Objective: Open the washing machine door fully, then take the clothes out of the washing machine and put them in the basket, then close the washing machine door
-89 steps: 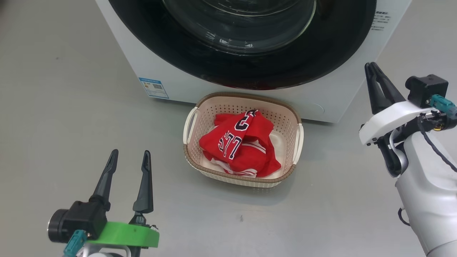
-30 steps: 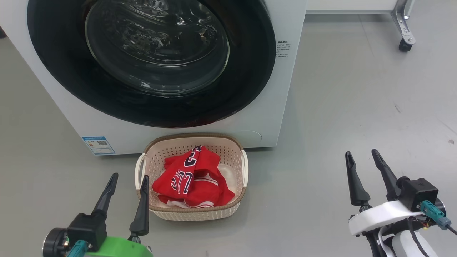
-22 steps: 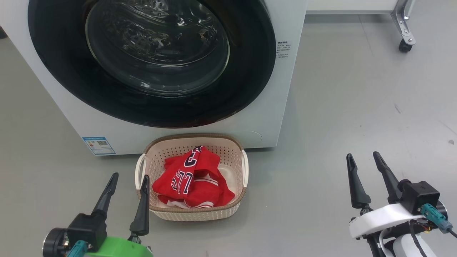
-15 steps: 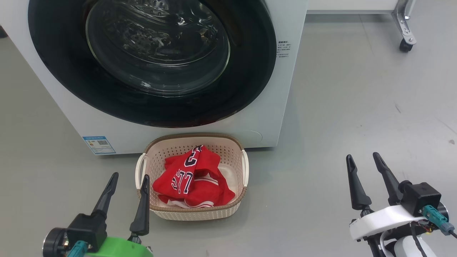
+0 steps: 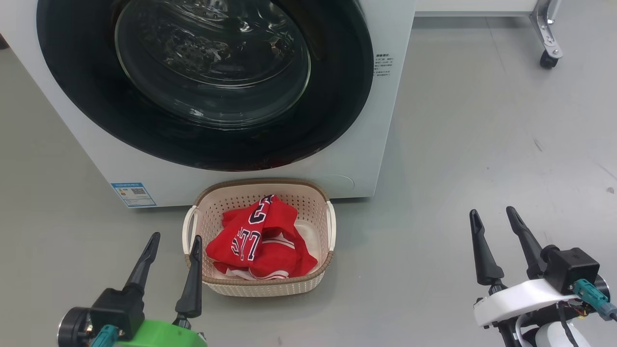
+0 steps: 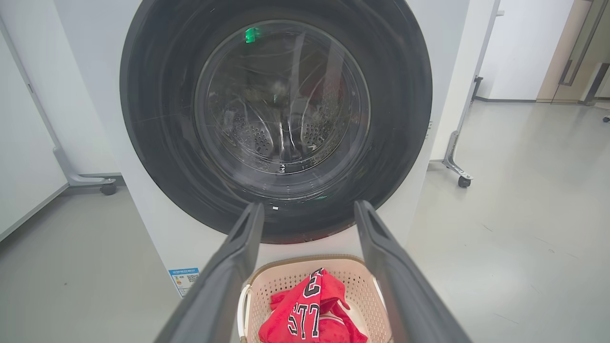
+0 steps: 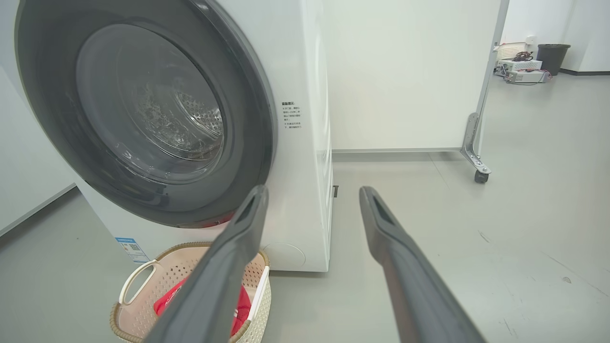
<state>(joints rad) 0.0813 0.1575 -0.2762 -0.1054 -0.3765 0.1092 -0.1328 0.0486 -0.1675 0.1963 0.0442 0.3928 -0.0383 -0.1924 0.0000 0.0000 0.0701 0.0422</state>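
The white washing machine (image 5: pixel 361 144) stands ahead with its round black door (image 5: pixel 332 106) flat against the front, glass window (image 6: pixel 281 100) at its centre. On the floor before it sits the cream basket (image 5: pixel 315 282), holding red clothes (image 5: pixel 260 243) with navy lettering. At the lower left my left gripper (image 5: pixel 174 238) is open, its fingers just left of the basket's handle, nothing between them. Well to the right of the basket, over bare floor, my right gripper (image 5: pixel 491 213) is open and empty. The left wrist view frames the basket (image 6: pixel 286 281) and clothes (image 6: pixel 310 314) between open fingers.
Grey floor spreads around the machine. A white partition on castor feet (image 5: pixel 547 60) stands behind to the right, its castor also in the right wrist view (image 7: pixel 481 176). Another wheeled foot (image 6: pixel 107 188) sits left of the machine. A blue label (image 5: pixel 131 193) marks the machine's lower front.
Since three seconds ago the head camera has pulled back and my right gripper has opened. Over the last second the right gripper has shifted slightly; nothing else has moved.
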